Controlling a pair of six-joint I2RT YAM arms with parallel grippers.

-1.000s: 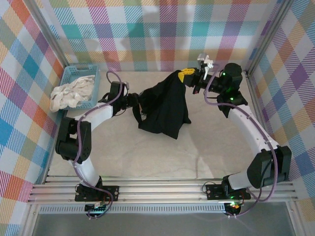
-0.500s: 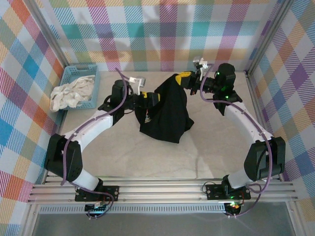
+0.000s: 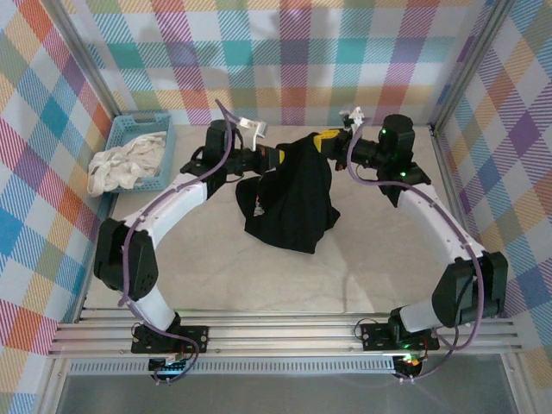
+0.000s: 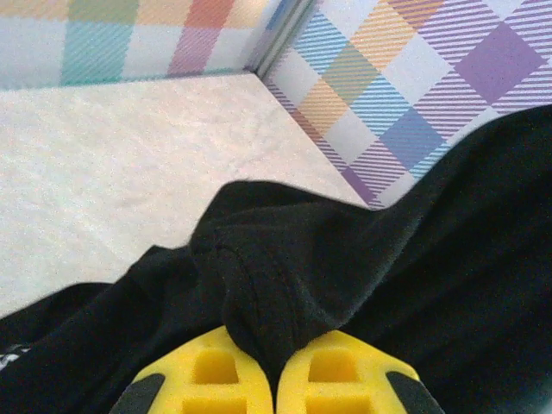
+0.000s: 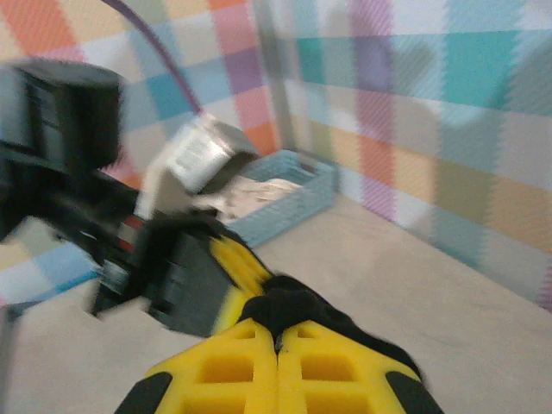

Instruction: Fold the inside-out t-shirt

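Bright, even overhead light in the top view leaves the desk (image 3: 216, 267) pale, with soft shadow beside the inside-out t-shirt (image 3: 293, 198), whose black folds swallow detail. The right wrist view is motion-blurred, smearing the blue basket (image 5: 289, 200) beyond the t-shirt; the left wrist view is sharp.

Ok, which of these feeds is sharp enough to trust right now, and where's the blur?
Top external: sharp and evenly lit, though the black t-shirt reads as one dark mass. Left wrist: sharp on its fabric pinched in the left gripper. Right wrist: blur smears the blue basket and the plaid wall; the right gripper is crisper.
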